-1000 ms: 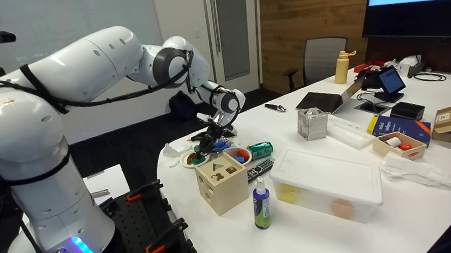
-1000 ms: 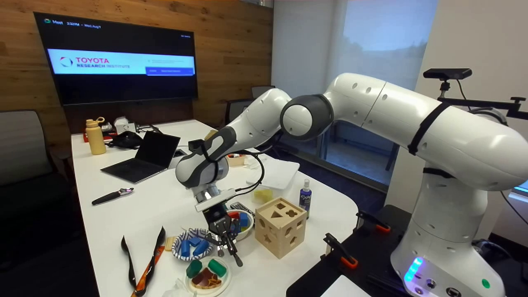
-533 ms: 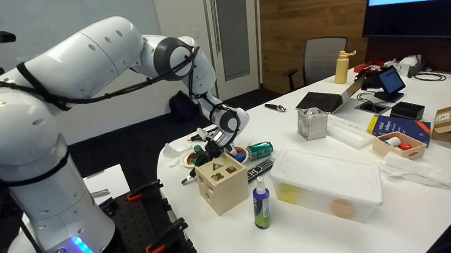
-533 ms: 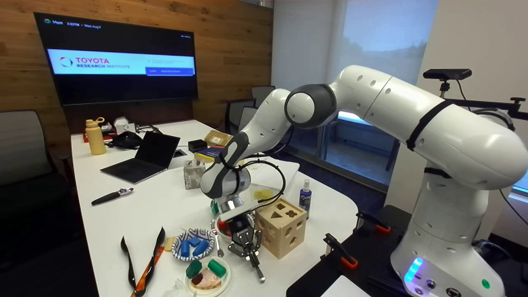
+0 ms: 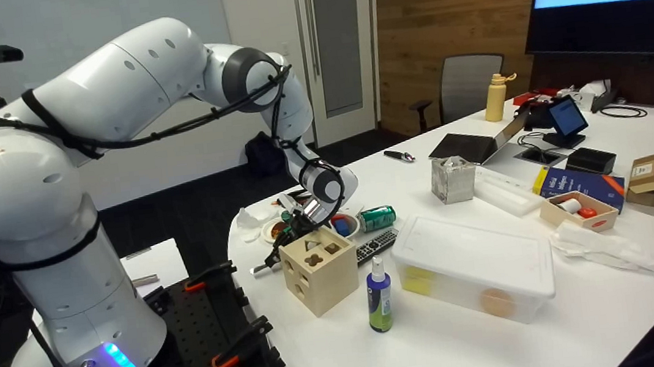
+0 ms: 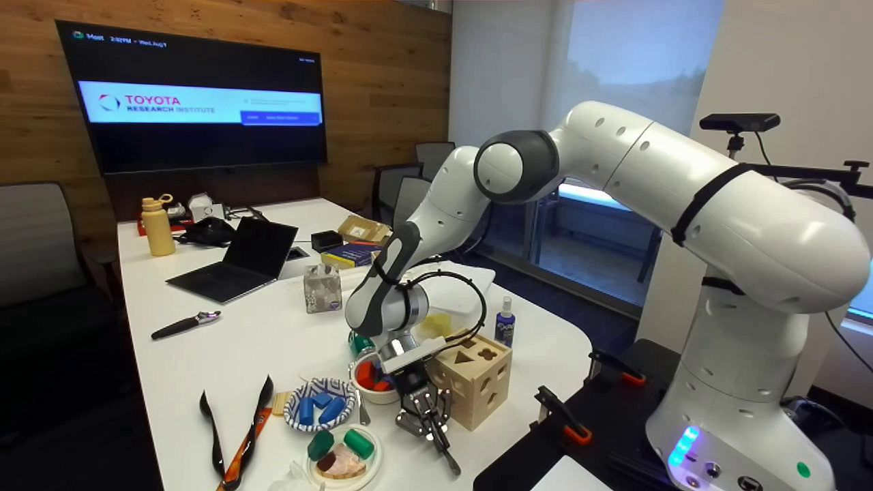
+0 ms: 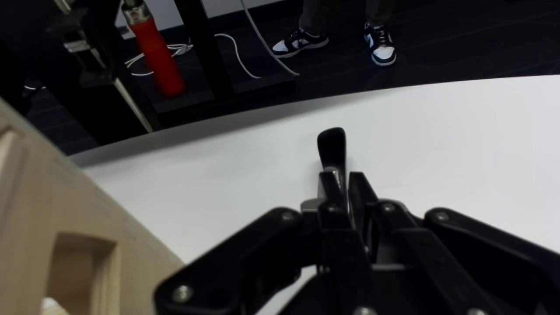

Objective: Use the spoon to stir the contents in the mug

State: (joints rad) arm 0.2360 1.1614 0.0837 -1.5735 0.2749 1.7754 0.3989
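Observation:
My gripper (image 5: 278, 252) is closed around a slim utensil (image 5: 259, 269) with a widened, rounded end, which I take as the spoon. In an exterior view the gripper (image 6: 436, 431) points down and its utensil (image 6: 455, 465) slants toward the table's near edge. In the wrist view the dark spoon end (image 7: 332, 146) sticks out beyond the fingertips (image 7: 343, 186), over the white tabletop. Its rest is hidden by the fingers. No mug shows. A white bowl (image 6: 376, 397) with red and blue blocks stands behind the gripper.
A wooden shape box (image 6: 474, 389) stands right beside the gripper; it fills the wrist view's lower left (image 7: 131, 258). A plate (image 6: 376, 453) with green pieces, a patterned bowl (image 6: 293, 419), tongs (image 6: 217, 436), a green can (image 5: 378, 218) and a spray bottle (image 5: 380, 303) are around.
The arm has swung from above the plate and bowls toward the wooden box and the table edge, carrying the utensil. The wooden box has shifted slightly.

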